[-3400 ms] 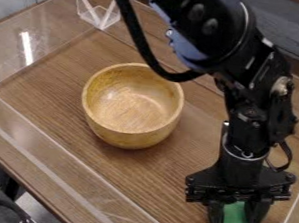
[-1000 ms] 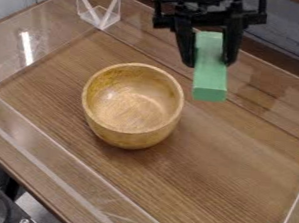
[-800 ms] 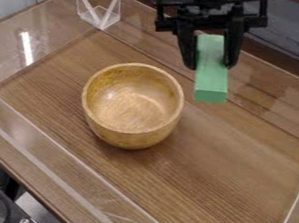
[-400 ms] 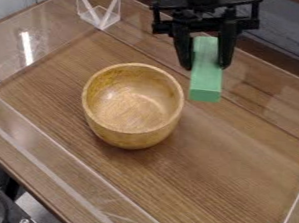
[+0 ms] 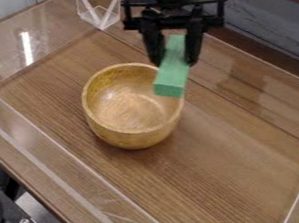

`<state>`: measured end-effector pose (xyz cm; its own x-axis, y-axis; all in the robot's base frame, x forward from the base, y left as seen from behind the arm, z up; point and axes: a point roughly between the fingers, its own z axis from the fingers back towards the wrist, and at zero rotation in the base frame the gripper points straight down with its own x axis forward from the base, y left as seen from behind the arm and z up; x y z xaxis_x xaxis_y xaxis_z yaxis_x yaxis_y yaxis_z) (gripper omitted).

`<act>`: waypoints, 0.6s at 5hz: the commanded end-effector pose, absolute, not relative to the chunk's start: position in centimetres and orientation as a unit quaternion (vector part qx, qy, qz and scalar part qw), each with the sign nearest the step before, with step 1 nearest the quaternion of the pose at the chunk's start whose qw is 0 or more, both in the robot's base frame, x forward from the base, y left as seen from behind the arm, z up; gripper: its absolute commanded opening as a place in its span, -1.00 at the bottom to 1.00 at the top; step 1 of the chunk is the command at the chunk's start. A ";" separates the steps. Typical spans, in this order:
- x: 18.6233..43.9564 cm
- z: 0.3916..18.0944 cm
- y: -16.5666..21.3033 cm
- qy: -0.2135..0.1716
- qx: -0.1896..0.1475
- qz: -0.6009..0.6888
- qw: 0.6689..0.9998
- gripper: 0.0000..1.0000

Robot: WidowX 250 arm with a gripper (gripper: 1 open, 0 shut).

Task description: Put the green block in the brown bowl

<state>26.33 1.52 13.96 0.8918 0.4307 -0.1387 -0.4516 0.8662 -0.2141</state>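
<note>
Nearest the viewer, the wooden bench point(image 5: 198, 189) lies bare below the fingers. Just under them sits the brown bowl point(image 5: 133, 105), thick-walled and steady. Above its far-right rim hangs the green block point(image 5: 174, 71), a stiff, flat bar that looks light and smooth-faced; pinching its far end across the flat faces seems the sound hold, though a long bar held at one end may swing. That is how the gripper point(image 5: 175, 36) has it: fingers point(image 5: 156, 42) clamped narrow on the block's far end, bar jutting roughly level toward the viewer. Behind the fingers stands a clear plastic stand point(image 5: 96, 10).
</note>
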 end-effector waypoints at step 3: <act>24.2 14.0 2.5 -0.001 -0.108 0.179 0.978 -1.00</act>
